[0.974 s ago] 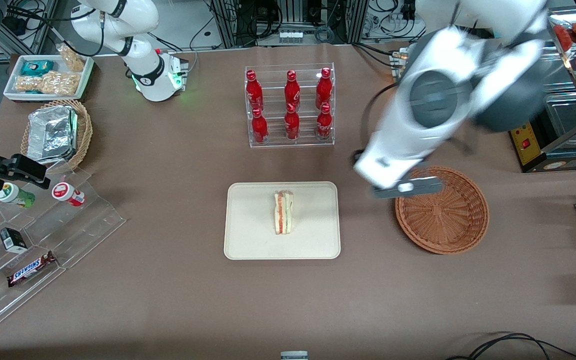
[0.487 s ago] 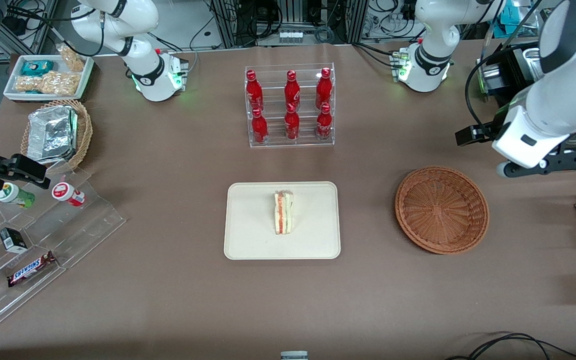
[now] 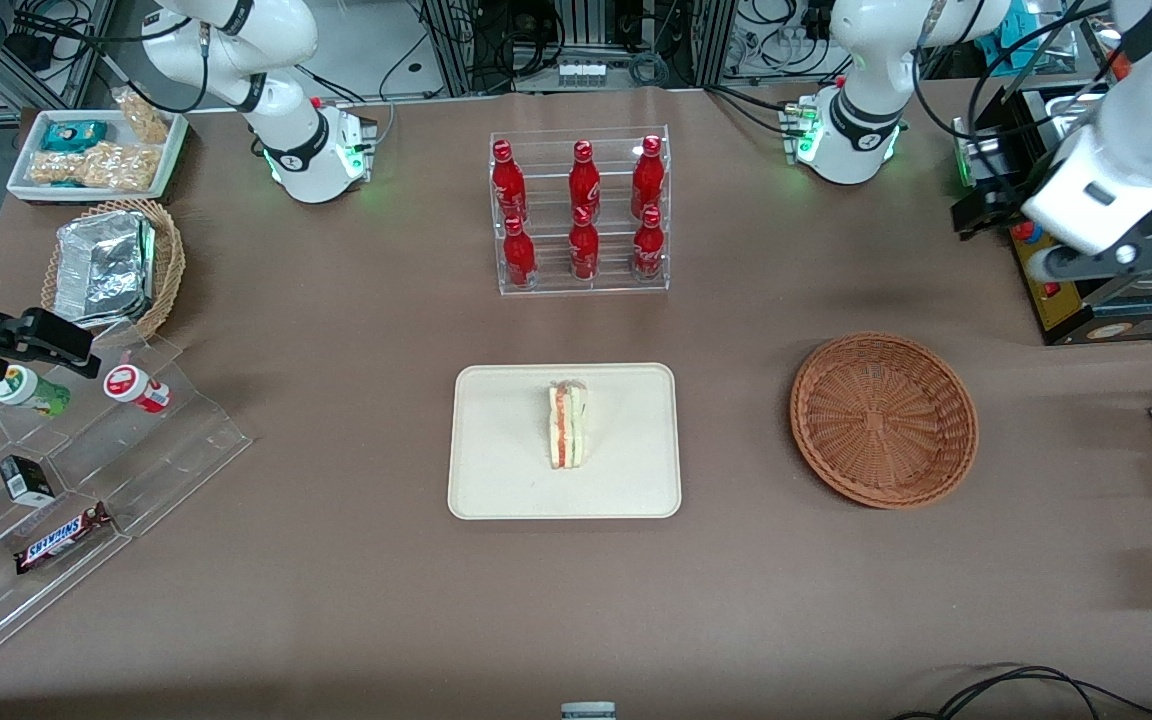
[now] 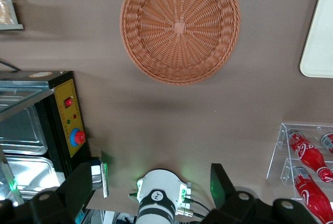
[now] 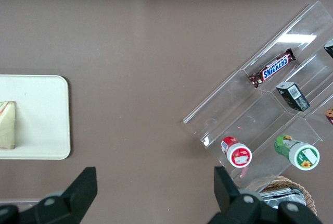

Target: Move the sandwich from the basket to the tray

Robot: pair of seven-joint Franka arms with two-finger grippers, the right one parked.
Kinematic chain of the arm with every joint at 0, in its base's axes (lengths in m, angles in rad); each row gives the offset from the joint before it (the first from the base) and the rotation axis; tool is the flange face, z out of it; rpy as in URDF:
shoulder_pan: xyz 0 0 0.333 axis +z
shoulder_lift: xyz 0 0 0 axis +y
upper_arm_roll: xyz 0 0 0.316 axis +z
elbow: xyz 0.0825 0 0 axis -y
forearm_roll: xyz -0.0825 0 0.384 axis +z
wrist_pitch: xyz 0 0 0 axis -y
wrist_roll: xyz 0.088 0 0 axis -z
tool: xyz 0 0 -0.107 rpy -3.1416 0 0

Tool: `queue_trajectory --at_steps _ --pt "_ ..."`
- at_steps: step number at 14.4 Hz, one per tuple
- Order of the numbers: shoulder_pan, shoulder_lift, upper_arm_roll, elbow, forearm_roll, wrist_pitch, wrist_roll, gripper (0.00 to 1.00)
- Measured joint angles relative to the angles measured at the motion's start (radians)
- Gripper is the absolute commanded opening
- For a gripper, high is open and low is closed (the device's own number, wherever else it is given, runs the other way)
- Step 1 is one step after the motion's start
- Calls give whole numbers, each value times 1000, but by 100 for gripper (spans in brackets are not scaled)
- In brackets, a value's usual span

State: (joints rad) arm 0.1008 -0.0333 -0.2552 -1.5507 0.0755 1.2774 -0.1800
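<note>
Sandwich [image 3: 567,425] on tray [image 3: 496,470]; pincer [image 4: 156,188] open, high by table's right edge.

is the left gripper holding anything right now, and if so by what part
Nothing is held. The left gripper is open and empty, high above the table near the working arm's end. The sandwich stands on the tray; the basket is empty.

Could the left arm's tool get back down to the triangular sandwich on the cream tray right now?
Probably yes: the open tool hangs high by the table's edge, and nothing covers the triangular sandwich on the cream tray.
</note>
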Motion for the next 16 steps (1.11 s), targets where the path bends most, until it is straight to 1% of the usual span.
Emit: queue_trajectory --at_steps 10,13,16 --pt "-2 -10 -1 31 -2 1 5 100" --pt "4 -10 3 41 -50 1 5 100" --pt "18 -10 6 41 -66 3 6 100"
